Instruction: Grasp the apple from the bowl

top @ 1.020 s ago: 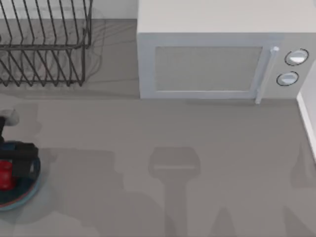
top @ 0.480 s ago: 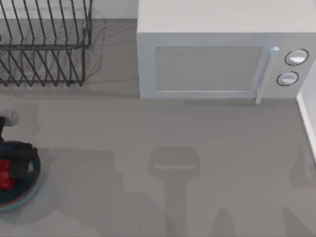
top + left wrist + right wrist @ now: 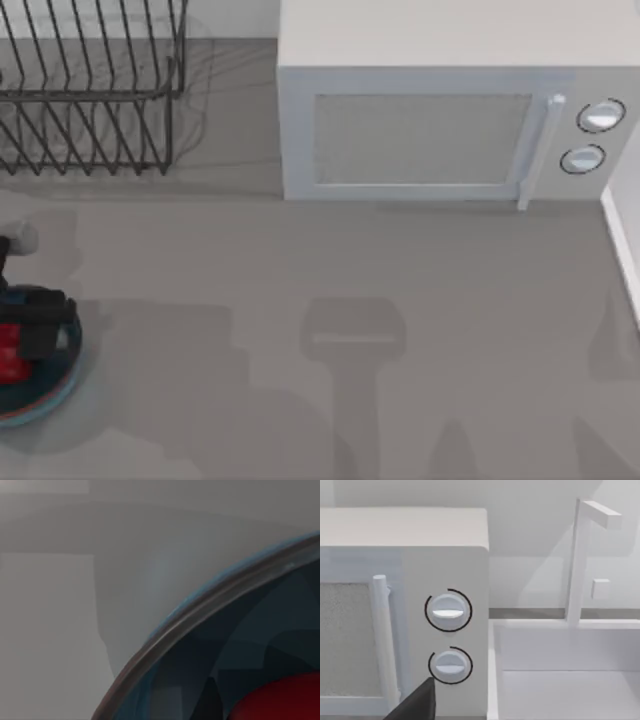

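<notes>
The blue bowl point(image 3: 52, 392) sits at the table's left edge, and the red apple point(image 3: 10, 362) lies inside it. My left gripper point(image 3: 36, 322) is a dark mass directly over the bowl, covering part of the apple. Its wrist view looks along the bowl's rim point(image 3: 200, 614) from very close, with the apple point(image 3: 280, 700) just inside. A dark part of my right gripper point(image 3: 417, 702) shows in front of the microwave's knobs, far from the bowl.
A white microwave point(image 3: 430, 120) stands at the back centre and right, its door shut. A black wire dish rack point(image 3: 90, 90) stands at the back left. A white sink point(image 3: 565, 680) with a tap lies right of the microwave.
My left gripper has shifted slightly over the bowl, and less of the apple's red shows now. The bowl has stayed in place.
</notes>
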Controlling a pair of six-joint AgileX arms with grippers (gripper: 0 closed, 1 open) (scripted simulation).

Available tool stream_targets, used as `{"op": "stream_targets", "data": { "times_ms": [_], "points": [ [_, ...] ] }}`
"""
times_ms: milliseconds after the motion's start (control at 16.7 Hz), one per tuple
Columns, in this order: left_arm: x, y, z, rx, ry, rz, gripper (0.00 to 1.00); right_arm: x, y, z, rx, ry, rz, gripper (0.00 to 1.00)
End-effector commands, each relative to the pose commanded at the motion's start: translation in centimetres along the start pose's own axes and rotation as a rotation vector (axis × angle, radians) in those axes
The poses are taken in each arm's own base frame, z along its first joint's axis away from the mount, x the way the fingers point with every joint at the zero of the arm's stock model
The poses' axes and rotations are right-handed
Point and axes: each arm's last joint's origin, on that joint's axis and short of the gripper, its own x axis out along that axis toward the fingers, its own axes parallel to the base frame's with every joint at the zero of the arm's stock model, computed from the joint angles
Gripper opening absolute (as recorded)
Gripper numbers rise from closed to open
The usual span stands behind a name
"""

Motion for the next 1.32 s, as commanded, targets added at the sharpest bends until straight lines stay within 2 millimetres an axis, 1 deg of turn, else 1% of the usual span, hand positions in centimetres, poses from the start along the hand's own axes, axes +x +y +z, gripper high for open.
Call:
{"op": "stream_targets", "data": {
  "times_ms": [180, 300, 360, 480, 600, 660, 840, 900, 1020, 1140, 1320],
  "points": [
    [-0.6, 0.1, 0.5, 0.0, 0.005, 0.0, 0.0, 0.0, 0.0, 0.0, 0.0, 0.0, 0.0, 1.0],
    [-2.1, 0.2, 1.5, 0.0, 0.012, -0.001, 0.0, 0.0, 0.0, 0.0, 0.0, 0.0, 0.0, 1.0],
    [-3.2, 0.3, 2.2, 0.001, 0.015, -0.001, 0.0, 0.0, 0.0, 0.0, 0.0, 0.0, 0.0, 1.0],
    [-6.4, 0.5, 3.5, 0.001, 0.018, -0.001, 0.0, 0.0, 0.0, 0.0, 0.0, 0.0, 0.0, 1.0],
    [-10.5, 0.6, 4.4, 0.001, 0.028, -0.002, 0.0, 0.0, 0.0, 0.0, 0.0, 0.0, 0.0, 1.0],
    [-12.7, 0.7, 4.5, 0.001, 0.036, -0.002, 0.0, 0.0, 0.0, 0.0, 0.0, 0.0, 0.0, 1.0],
    [-19.0, 0.8, 3.7, 0.001, 0.033, -0.002, 0.0, 0.0, 0.0, 0.0, 0.0, 0.0, 0.0, 1.0],
    [-20.7, 0.8, 3.3, 0.001, 0.027, -0.002, 0.0, 0.0, 0.0, 0.0, 0.0, 0.0, 0.0, 1.0],
    [-23.3, 0.8, 2.3, 0.001, 0.013, -0.001, 0.0, 0.0, 0.0, 0.0, 0.0, 0.0, 0.0, 1.0],
    [-24.7, 0.8, 1.5, 0.0, 0.002, 0.0, 0.0, 0.0, 0.0, 0.0, 0.0, 0.0, 0.0, 1.0],
    [-24.9, 0.8, 1.4, 0.0, 0.0, 0.0, 0.0, 0.0, 0.0, 0.0, 0.0, 0.0, 0.0, 1.0]
  ]
}}
